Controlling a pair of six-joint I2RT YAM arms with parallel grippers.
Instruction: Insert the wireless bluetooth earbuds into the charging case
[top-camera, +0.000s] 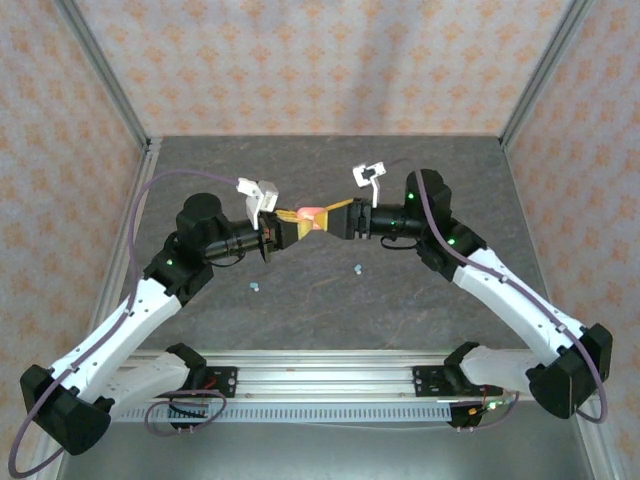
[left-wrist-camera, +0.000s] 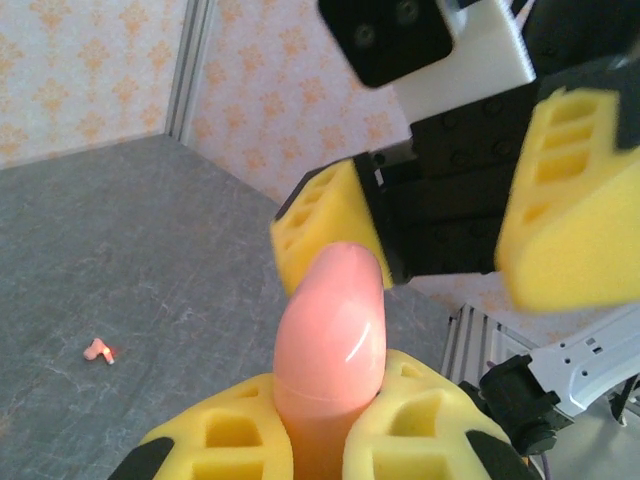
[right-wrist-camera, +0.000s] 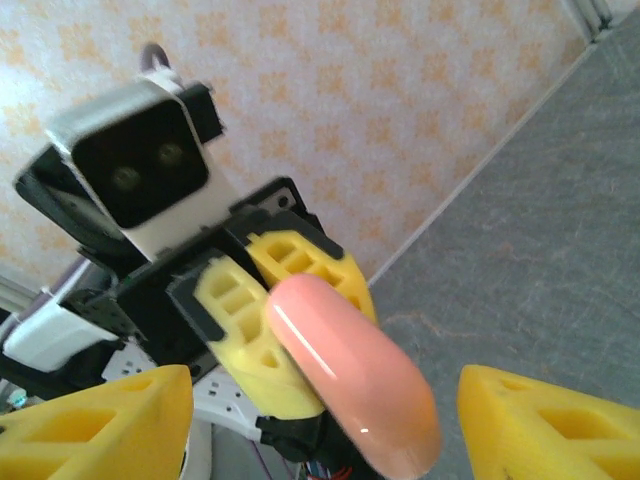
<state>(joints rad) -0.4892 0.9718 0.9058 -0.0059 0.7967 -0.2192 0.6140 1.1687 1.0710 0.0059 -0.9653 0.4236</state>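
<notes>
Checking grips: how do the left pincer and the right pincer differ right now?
The left pincer is shut on the salmon-pink case; the right pincer stands open. The left pincer clamps one end; the right pincer's fingers flank the other. Both have yellow fingers.

No readable text, label, brand, number or sign is showing in any of the views. The wallpaper (top-camera: 320, 60) across the upper part of the frame is carrying only a repeating orange ornament, not lettering.

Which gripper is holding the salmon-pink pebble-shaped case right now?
The left gripper, jaws shut on the salmon-pink pebble-shaped plastic case; the right gripper has its jaws open around the case's free end.
</notes>
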